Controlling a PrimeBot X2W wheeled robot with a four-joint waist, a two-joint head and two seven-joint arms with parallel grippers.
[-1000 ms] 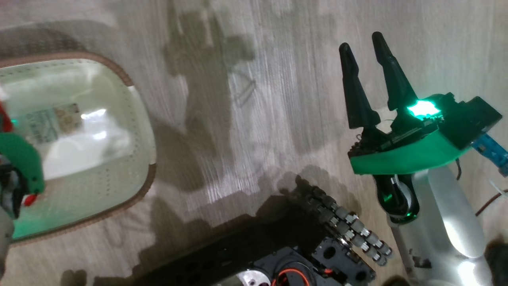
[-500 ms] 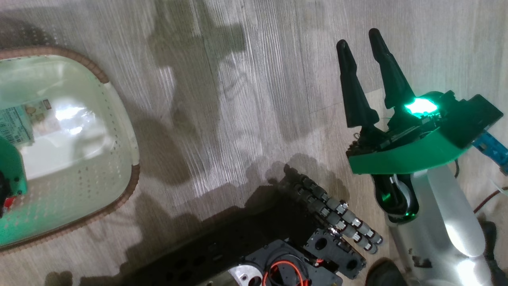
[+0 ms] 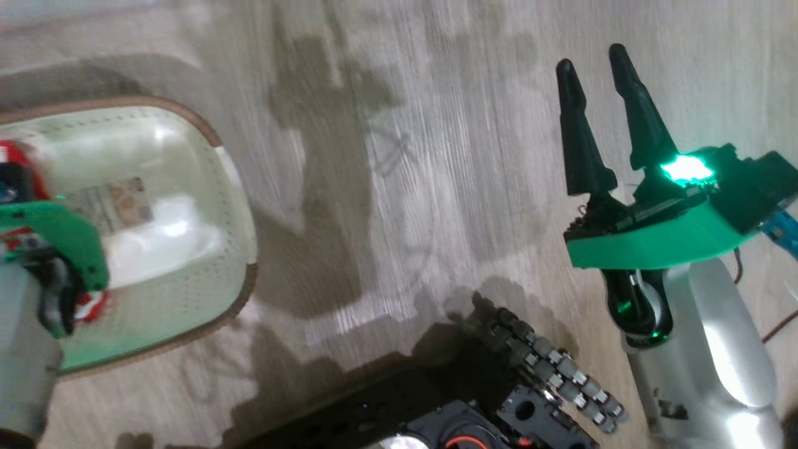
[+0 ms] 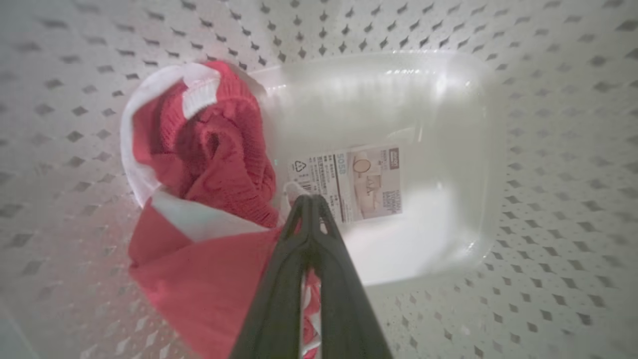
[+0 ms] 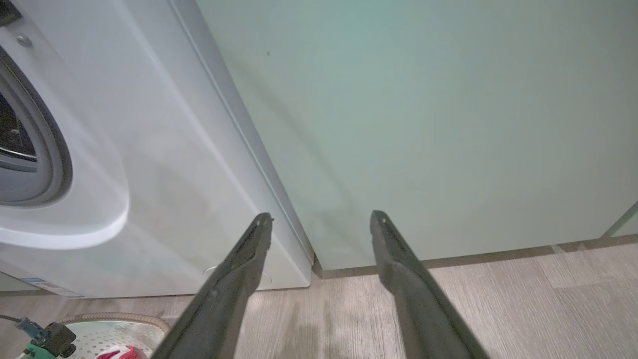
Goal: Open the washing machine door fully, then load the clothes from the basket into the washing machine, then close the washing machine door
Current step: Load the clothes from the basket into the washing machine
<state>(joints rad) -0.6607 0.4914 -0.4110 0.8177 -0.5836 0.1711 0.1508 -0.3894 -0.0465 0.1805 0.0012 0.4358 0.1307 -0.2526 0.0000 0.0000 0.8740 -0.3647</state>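
Note:
In the left wrist view my left gripper [image 4: 310,199] is down inside the basket [image 4: 523,149], shut on the clothes [image 4: 214,164]. Red and white fabric shows between its fingers and bunches to their left. A sticker label [image 4: 359,182] lies on the basket floor. From the head camera, the left arm's green wrist [image 3: 62,231] hangs over the basket [image 3: 246,287], with red cloth [image 3: 93,305] beside it. My right gripper [image 3: 591,59] is open and holds nothing, above bare floor. The right wrist view has the washing machine [image 5: 164,164] and its grey gasket [image 5: 55,164]. The door is out of view.
A pale green wall panel [image 5: 423,124] stands right of the washer above the wooden floor [image 3: 405,156]. My dark base with its rollers [image 3: 548,374] sits at the bottom of the head view. The basket [image 5: 114,319] stands on the floor before the washer.
The head camera swung, so the whole picture shifted left and then back right. My left wrist now reaches further over the basket, with red cloth at it. The right gripper stays open.

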